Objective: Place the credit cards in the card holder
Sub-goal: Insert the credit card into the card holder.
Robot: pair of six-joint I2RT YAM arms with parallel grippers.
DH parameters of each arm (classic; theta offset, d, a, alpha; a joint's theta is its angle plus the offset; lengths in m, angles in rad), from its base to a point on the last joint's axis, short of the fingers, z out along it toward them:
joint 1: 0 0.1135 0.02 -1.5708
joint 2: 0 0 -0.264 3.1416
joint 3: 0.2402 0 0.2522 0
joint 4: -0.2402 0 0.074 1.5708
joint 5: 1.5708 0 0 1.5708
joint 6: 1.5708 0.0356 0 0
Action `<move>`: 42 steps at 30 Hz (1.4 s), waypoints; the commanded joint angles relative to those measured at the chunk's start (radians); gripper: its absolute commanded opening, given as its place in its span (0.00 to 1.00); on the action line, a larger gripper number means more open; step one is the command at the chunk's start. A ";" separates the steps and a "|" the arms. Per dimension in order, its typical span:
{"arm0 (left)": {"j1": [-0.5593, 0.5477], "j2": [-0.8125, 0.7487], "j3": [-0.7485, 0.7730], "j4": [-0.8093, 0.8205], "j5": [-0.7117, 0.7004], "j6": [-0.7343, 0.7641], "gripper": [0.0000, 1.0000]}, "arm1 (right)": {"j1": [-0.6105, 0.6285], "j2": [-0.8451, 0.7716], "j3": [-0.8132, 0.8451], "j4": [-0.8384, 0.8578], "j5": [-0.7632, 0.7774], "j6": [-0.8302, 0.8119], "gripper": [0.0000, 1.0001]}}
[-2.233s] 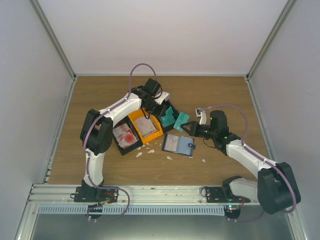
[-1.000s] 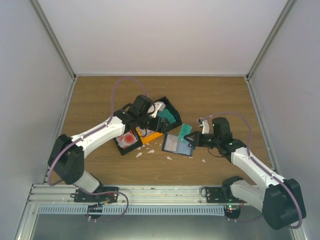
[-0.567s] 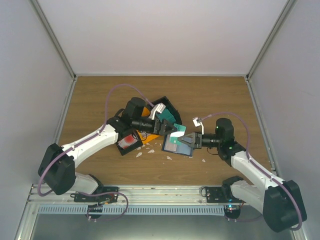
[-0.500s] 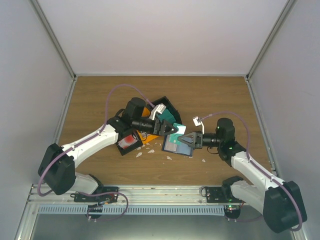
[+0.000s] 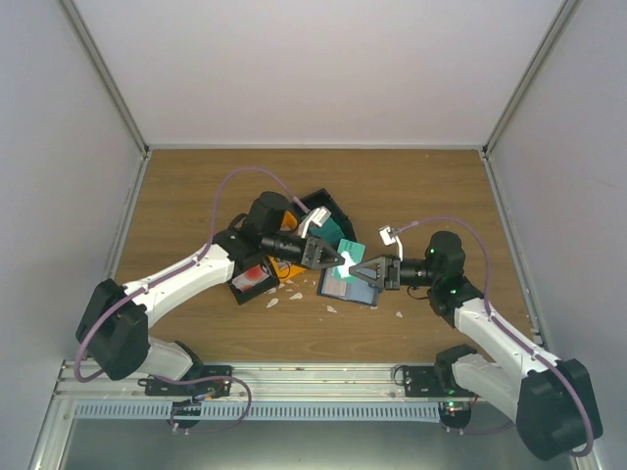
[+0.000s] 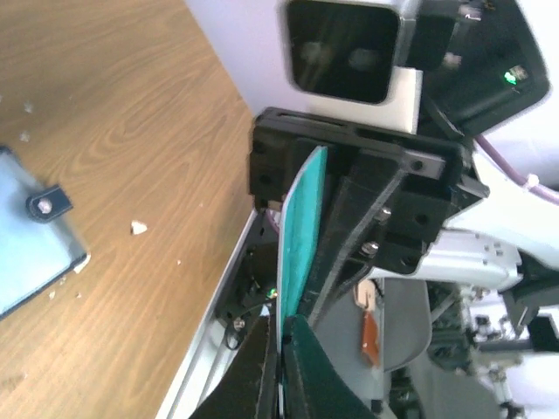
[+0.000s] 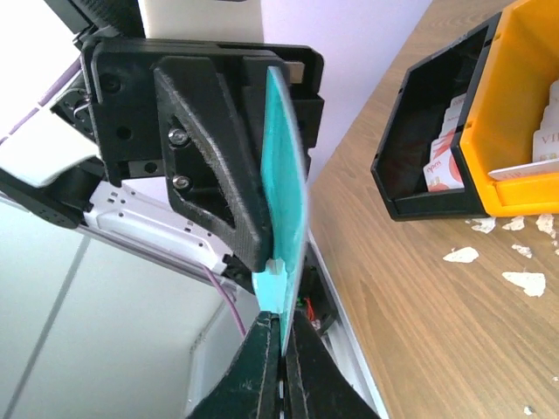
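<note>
Left end effector (image 5: pixel 330 257): closed on one end of a single teal card (image 7: pixel 286 192), which sits edge-on between its fingers in the left wrist view.
Right end effector (image 5: pixel 365 269): clamped on the opposite end of the same card, so both arms hold it, tips facing each other.
Teal card, look: thin, flat and rectangular, teal with a white patch on the face that shows (a small pale notch sits at the end by the right fingers).
Teal card, place: off the desk (image 5: pixel 431 186), over the far edge of the card holder (image 5: pixel 338 287) and not touching it.
Card holder: lies open and flat on the desk with a navy border, its light blue inside facing up and a dark snap tab (image 6: pixel 45 203) at one edge.
Red-blotch cards (image 5: pixel 253 278): white, lying in the near black bin (image 7: pixel 410 179).
Pale cards (image 7: pixel 546 131): stand in the orange bin (image 7: pixel 515 87) beside it.
Spare teal cards (image 5: pixel 339 227): in the far black bin (image 5: pixel 318 206).
White scraps (image 7: pixel 524 281): scattered on the wood just beside the bins.
</note>
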 commanded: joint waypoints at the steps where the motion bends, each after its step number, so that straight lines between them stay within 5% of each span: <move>1: -0.008 -0.008 0.004 0.051 0.009 0.019 0.00 | -0.003 0.001 -0.004 0.009 0.005 0.014 0.04; 6: -0.008 -0.010 0.000 -0.015 -0.151 0.078 0.00 | -0.003 -0.042 0.015 -0.221 0.133 -0.082 0.38; 10: -0.009 0.001 -0.024 -0.074 -0.376 0.092 0.00 | -0.002 -0.048 0.086 -0.567 0.459 -0.172 0.50; 14: -0.025 0.044 -0.070 0.016 -0.416 0.031 0.00 | 0.026 -0.010 0.165 -0.806 0.780 -0.175 0.55; 22: -0.076 0.202 -0.051 0.101 -0.404 0.008 0.00 | 0.194 0.132 0.246 -0.952 1.084 -0.171 0.60; 35: -0.103 0.361 -0.033 0.213 -0.445 -0.027 0.00 | 0.303 0.423 0.271 -0.898 1.192 -0.165 0.61; 42: -0.103 0.385 -0.032 0.209 -0.513 -0.040 0.00 | 0.307 0.503 0.294 -0.923 1.230 -0.148 0.50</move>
